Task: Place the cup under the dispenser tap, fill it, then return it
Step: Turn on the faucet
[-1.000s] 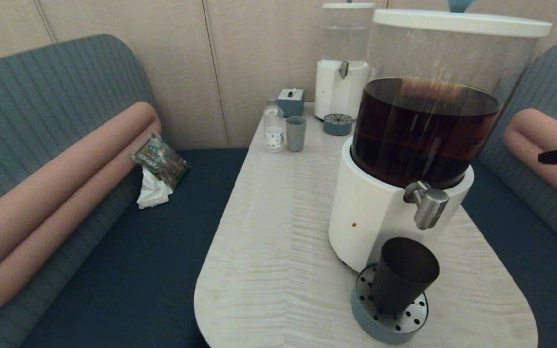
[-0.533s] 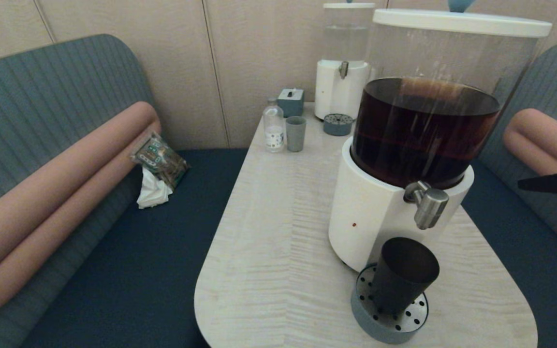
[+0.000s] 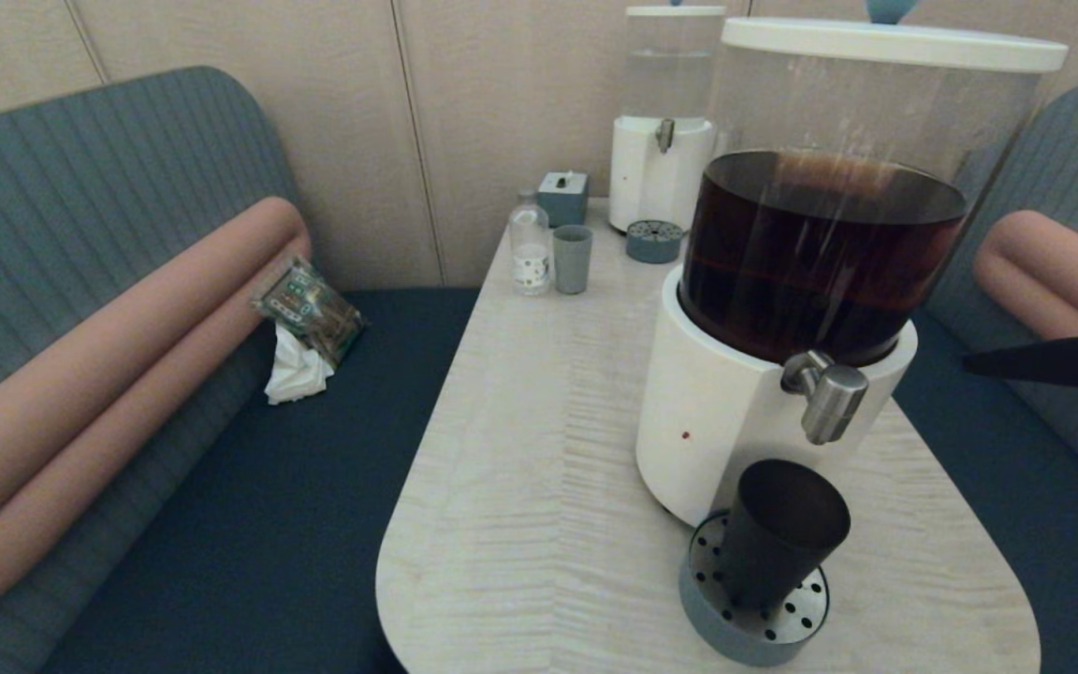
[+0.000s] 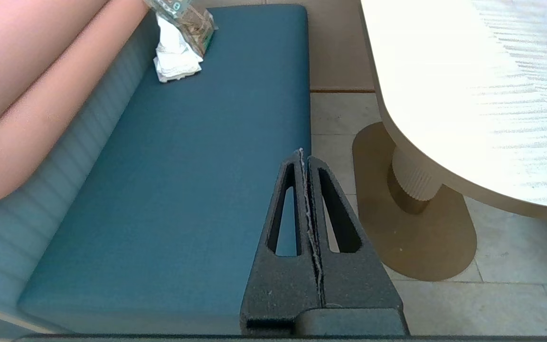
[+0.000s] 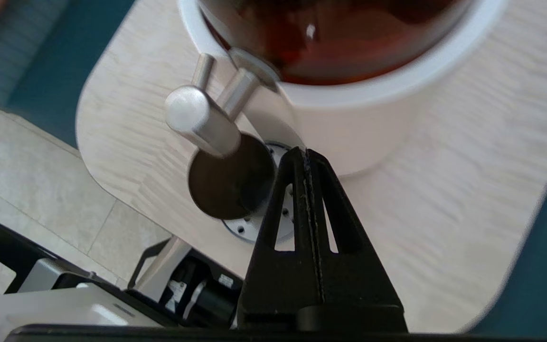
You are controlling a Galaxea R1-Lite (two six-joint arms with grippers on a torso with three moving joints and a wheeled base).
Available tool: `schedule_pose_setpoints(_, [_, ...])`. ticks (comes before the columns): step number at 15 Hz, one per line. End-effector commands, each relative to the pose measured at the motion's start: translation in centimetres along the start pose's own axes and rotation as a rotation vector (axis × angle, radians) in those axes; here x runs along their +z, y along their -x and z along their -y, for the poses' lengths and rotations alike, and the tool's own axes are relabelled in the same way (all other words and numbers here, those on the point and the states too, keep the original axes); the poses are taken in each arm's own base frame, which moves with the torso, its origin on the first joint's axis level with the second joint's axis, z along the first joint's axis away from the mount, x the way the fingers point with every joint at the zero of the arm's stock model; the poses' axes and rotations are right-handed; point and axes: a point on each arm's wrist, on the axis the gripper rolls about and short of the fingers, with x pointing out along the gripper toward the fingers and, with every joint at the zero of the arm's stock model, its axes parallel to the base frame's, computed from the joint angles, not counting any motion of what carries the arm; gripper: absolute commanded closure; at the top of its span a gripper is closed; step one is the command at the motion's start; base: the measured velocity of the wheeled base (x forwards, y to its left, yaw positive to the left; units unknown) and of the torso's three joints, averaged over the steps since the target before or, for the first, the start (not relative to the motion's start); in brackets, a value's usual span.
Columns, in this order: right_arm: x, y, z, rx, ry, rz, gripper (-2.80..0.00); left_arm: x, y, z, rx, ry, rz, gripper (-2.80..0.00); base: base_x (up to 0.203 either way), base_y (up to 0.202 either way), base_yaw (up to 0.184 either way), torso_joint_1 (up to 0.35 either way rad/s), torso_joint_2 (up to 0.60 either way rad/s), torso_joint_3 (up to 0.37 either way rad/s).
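The left pincer (image 4: 306, 156) hangs clenched and empty over the teal bench, well apart from the pale wood-grain worktop (image 3: 539, 487). There the matte black tapered cup (image 3: 779, 534) stands on the perforated grey drip tray (image 3: 750, 618) under the brushed-silver dispenser tap (image 3: 827, 393). Placing looks done; filling is next. The right pincer (image 3: 974, 362), clenched and empty, must reach the tap and open it.

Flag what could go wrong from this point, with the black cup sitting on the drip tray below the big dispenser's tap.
1. The right gripper is shut and coming in from the side, level with the dispenser tap; a misjudged push could skid the dispenser instead of working the tap.
2. The cup looks tilted on the drip tray, so a nudge might tip it.
3. The cup's mouth seems offset from the spout, so liquid may miss.
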Motion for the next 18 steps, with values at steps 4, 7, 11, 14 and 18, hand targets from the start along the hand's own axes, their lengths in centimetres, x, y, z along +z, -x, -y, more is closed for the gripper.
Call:
schedule_pose_setpoints(4, [-0.3, -2.6, -0.1, 0.044, 0.033, 0.034, 0.00, 0.0, 0.0, 0.0, 0.001, 0.000, -0.002, 0.00, 0.000, 0.000, 0.000, 0.000, 0.00, 0.000])
schedule_pose_setpoints(7, [-0.4, -3.3, -0.3, 0.067, 0.040, 0.017, 0.00, 0.0, 0.0, 0.0, 0.000, 0.000, -0.002, 0.00, 0.000, 0.000, 0.000, 0.000, 0.00, 0.000])
schedule_pose_setpoints(11, [-0.4, -3.8, -0.6, 0.101, 0.067, 0.006, 0.00, 0.0, 0.0, 0.0, 0.000, 0.000, -0.002, 0.00, 0.000, 0.000, 0.000, 0.000, 0.00, 0.000])
schedule_pose_setpoints(14, [-0.3, -4.3, -0.7, 0.108, 0.072, 0.002, 0.00, 0.0, 0.0, 0.0, 0.000, 0.000, -0.002, 0.00, 0.000, 0.000, 0.000, 0.000, 0.00, 0.000])
schedule_pose_setpoints(18, [0.0, -5.1, -0.6, 0.112, 0.079, 0.024, 0.00, 0.0, 0.0, 0.0, 0.000, 0.000, -0.002, 0.00, 0.000, 0.000, 0.000, 0.000, 0.00, 0.000])
